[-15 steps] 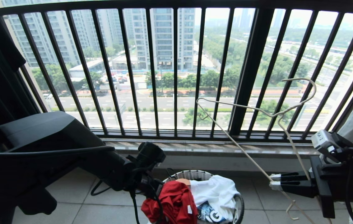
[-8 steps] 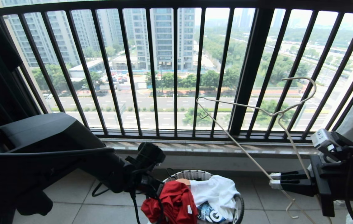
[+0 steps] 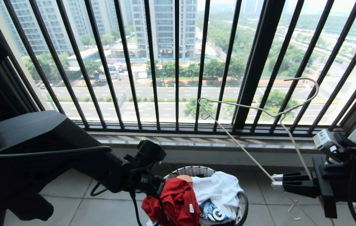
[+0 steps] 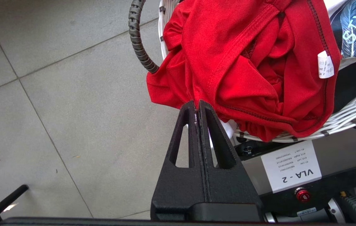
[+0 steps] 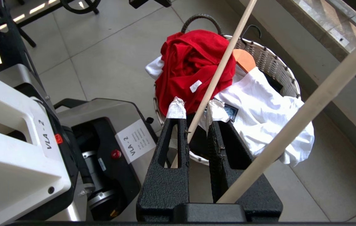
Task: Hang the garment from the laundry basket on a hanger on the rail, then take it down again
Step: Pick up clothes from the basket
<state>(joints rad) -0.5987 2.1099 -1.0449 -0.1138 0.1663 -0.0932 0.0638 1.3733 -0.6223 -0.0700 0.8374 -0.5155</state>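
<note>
The red garment [image 3: 178, 201] lies bunched on the near left side of the round woven laundry basket [image 3: 193, 171], on the tiled floor below the window. My left gripper [image 4: 195, 105] is shut on a fold at the edge of the garment [image 4: 243, 62], just over the basket rim [image 4: 353, 113]. My right gripper [image 3: 273, 183] is to the right of the basket and holds the thin white wire hanger [image 3: 280, 116] upright by its lower wire. That hanger wire [image 5: 225, 59] runs between the taped fingertips of the right gripper [image 5: 195, 110]. The rail is out of view.
A white graphic-print shirt [image 3: 218, 191] fills the right side of the basket, with an orange-brown wooden piece [image 5: 243, 59] behind it. The dark barred window railing [image 3: 178, 62] and its stone sill [image 3: 196, 144] stand close behind. My own base [image 5: 102, 125] is beside the basket.
The whole picture has shifted as the camera tipped, so the railing's top bar has left the view. Both grippers keep their holds and places.
</note>
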